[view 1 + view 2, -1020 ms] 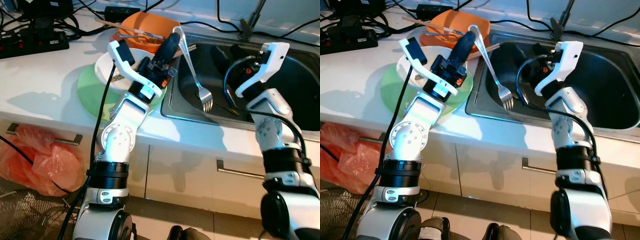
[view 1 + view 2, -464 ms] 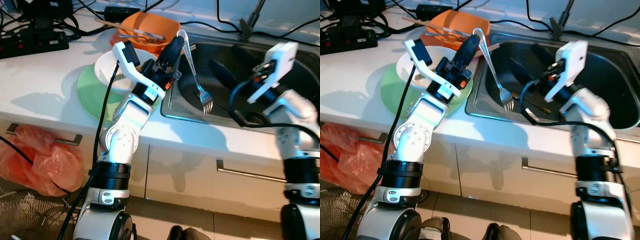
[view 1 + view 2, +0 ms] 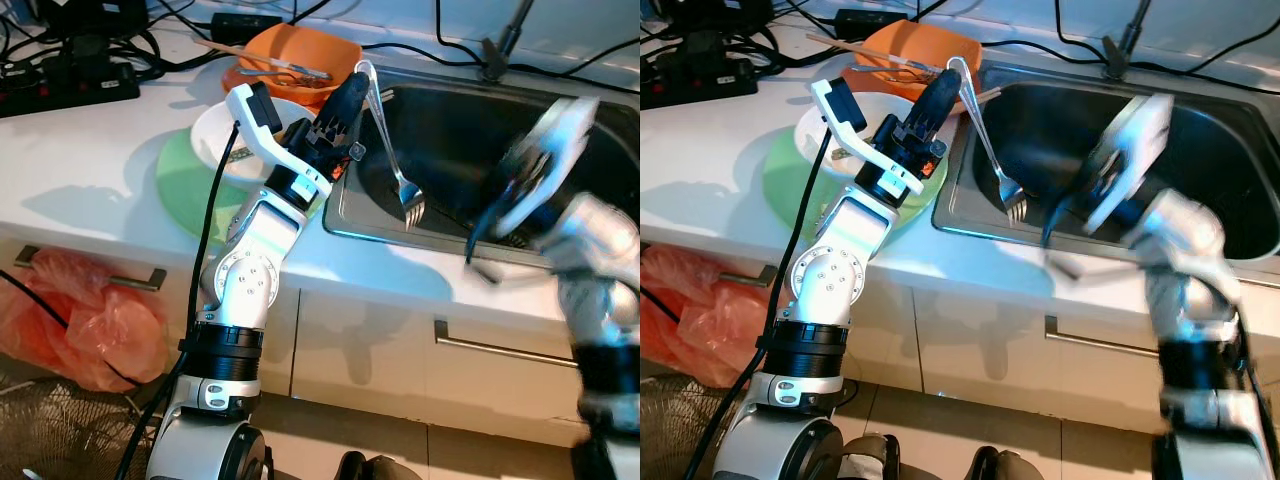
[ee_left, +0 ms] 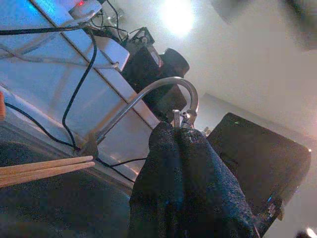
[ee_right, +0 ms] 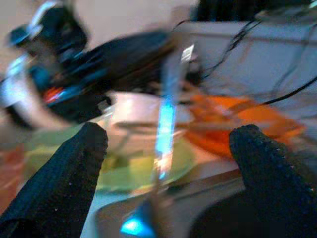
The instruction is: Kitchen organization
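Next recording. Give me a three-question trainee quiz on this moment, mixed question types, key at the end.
1. True or false: the left end effector is shut on the fork.
2. Multiple choice: the fork's tines hang over
A. the green plate
B. the sink
C. the orange bowl
3. Fill in: in the right wrist view, the right end effector has its fingers ____.

Key
1. True: it grips the handle end, and the fork slants down from it.
2. B: the tines hang inside the sink's near left corner.
3. Open: spread wide with nothing between them.
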{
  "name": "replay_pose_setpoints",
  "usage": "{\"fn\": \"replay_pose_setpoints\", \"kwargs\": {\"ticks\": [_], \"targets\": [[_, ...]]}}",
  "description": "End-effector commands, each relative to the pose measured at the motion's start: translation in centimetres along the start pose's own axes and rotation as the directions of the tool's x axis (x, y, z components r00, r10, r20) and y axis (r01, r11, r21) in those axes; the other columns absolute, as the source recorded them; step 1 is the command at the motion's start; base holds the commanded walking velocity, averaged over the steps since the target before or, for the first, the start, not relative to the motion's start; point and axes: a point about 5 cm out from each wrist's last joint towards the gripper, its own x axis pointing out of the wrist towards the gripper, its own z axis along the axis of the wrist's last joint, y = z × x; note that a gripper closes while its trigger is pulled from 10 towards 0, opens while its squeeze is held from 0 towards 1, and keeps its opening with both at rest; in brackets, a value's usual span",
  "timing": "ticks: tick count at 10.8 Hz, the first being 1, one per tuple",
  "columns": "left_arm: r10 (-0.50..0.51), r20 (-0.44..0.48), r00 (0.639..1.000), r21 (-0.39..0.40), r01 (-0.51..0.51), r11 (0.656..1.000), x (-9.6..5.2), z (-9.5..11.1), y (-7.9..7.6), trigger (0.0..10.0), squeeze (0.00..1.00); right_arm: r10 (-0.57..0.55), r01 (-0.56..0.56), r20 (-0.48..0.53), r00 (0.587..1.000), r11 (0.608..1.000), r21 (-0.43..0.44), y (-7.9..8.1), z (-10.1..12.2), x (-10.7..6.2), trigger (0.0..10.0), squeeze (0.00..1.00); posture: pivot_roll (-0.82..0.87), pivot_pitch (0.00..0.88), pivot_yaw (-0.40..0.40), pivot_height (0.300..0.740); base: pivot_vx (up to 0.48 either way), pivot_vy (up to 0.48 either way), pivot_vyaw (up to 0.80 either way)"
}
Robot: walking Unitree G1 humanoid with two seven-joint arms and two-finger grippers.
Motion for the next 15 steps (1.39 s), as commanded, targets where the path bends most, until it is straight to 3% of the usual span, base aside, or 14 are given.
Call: {"fn": "replay_pose_setpoints", "kwargs": {"ticks": [1, 5, 8, 14, 15], "targets": [[0.0, -0.006, 1.0, -0.08, 0.0, 0.997, 0.2, -2.1, -0.9, 10.0, 0.0, 0.042, -0.042, 0.022, 0.999, 0.999, -0.001, 0.5, 0.6, 0.1, 10.0, 0.0, 0.16, 0.148, -0.059, 0.74, 0.0, 0.0, 0.0], [-0.007, -0.013, 1.0, -0.061, 0.006, 0.998, 0.3, -2.2, -1.0, 10.0, 0.0, 0.05, -0.051, 0.017, 0.999, 0.999, 0.013, 1.0, 0.2, 0.9, 10.0, 0.0, 0.17, 0.145, -0.064, 0.74, 0.0, 0.0, 0.0], [-0.025, -0.023, 0.999, -0.045, 0.024, 0.999, 0.4, -2.4, -1.4, 10.0, 0.0, -0.08, 0.079, -0.026, 0.996, 0.996, -0.028, -0.3, -0.4, 1.8, 10.0, 0.0, 0.17, 0.144, -0.066, 0.74, 0.0, 0.0, 0.0], [-0.032, -0.017, 0.999, -0.04, 0.031, 0.999, 0.4, -2.3, -1.6, 10.0, 0.0, -0.09, 0.088, -0.096, 0.991, 0.996, -0.026, 0.1, -2.1, 3.2, 10.0, 0.0, 0.18, 0.147, -0.071, 0.74, 0.0, 0.0, 0.0], [-0.033, -0.017, 0.999, -0.04, 0.032, 0.999, 0.3, -2.3, -1.6, 10.0, 0.0, -0.102, 0.1, -0.107, 0.989, 0.995, -0.025, 0.1, -2.3, 3.4, 8.6, 0.0, 0.18, 0.145, -0.072, 0.74, 0.0, 0.0, 0.0]]}}
